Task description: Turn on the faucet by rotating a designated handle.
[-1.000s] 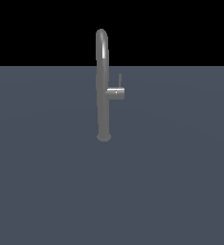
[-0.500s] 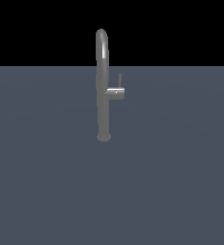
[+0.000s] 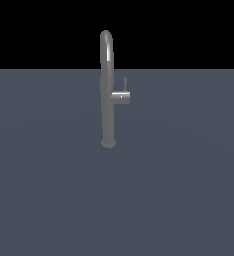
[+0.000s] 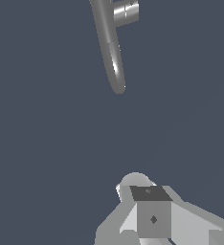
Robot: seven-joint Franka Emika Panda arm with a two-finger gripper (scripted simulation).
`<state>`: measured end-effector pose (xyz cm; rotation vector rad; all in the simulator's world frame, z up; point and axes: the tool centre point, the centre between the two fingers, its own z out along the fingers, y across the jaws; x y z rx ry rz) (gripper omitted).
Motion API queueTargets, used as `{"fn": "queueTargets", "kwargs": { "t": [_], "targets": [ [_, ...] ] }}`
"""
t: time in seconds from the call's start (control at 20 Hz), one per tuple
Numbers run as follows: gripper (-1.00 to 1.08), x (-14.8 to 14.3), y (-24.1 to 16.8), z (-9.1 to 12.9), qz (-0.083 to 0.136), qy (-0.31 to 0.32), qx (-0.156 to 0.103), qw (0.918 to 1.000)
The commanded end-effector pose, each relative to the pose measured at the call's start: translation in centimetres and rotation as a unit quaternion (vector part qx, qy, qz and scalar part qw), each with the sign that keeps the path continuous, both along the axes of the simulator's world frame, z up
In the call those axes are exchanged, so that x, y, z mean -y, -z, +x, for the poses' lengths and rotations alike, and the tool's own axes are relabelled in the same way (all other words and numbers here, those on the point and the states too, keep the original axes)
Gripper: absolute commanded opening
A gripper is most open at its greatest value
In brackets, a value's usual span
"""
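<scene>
The faucet (image 3: pixel 107 90) stands upright at upper centre of the exterior view on the bench (image 3: pixel 49 190), its long axis vertical. The handle (image 3: pixel 122 96) sticks out toward the exterior view's right, its thin lever pointing up. My fingers (image 4: pixel 150 215) show low in the wrist view, well apart from the faucet; I cannot tell whether they are parted or closed.

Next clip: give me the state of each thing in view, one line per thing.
faucet: upright on the flat grey surface, untouched.
handle: stub points to the exterior view's right, thin rod lever stands up; nothing touches it.
tool: apart from the faucet, holding nothing visible; open or shut cannot be told.
</scene>
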<state>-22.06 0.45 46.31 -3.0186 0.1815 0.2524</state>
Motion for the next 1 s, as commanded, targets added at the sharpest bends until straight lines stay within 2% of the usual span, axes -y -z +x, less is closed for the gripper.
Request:
{"fn": "queueTargets", "kwargs": {
  "t": [0.0,0.25,0.5,0.75,0.95],
  "targets": [
    [-1.00,-0.2,0.1,1.2,0.015,0.016,-0.017,0.9996],
    [-1.00,-0.6,0.5,3.9,0.049,0.052,-0.054,0.9960],
    [-1.00,-0.8,1.0,6.8,0.084,0.089,-0.093,0.9882],
    [-1.00,-0.8,1.7,9.6,0.120,0.126,-0.132,0.9759],
    [-1.00,-0.8,2.5,11.9,0.149,0.156,-0.163,0.9627]
  ]
}}
